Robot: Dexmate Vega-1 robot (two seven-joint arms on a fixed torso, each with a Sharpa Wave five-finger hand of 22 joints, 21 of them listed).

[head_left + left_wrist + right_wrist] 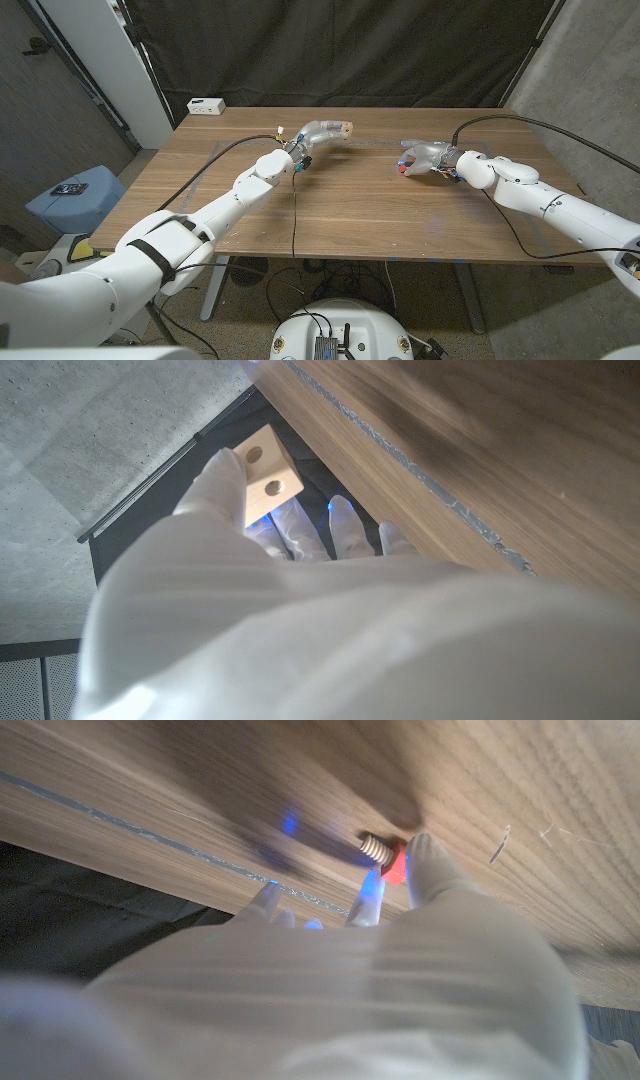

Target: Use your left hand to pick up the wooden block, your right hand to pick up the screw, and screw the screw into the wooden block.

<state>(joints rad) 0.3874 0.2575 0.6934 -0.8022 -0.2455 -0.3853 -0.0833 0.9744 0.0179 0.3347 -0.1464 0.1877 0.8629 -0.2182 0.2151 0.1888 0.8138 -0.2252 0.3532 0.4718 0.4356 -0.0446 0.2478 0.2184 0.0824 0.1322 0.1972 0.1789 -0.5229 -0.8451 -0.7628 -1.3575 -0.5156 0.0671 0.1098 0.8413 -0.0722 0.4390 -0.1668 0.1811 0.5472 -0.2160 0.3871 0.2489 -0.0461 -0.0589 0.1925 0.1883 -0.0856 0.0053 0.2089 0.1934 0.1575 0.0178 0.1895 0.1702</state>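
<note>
Left hand (312,134) holds the block (265,473) — light, stiff; right hand (428,158) pinches the screw (383,851) by its head — small, slippery.

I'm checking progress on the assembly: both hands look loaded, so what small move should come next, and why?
Probably bring the hands together. The left hand holds the wooden block raised, holes visible; the right hand holds the screw, and a wide stretch of table separates them. The screw tip should line up with a hole first.
</note>
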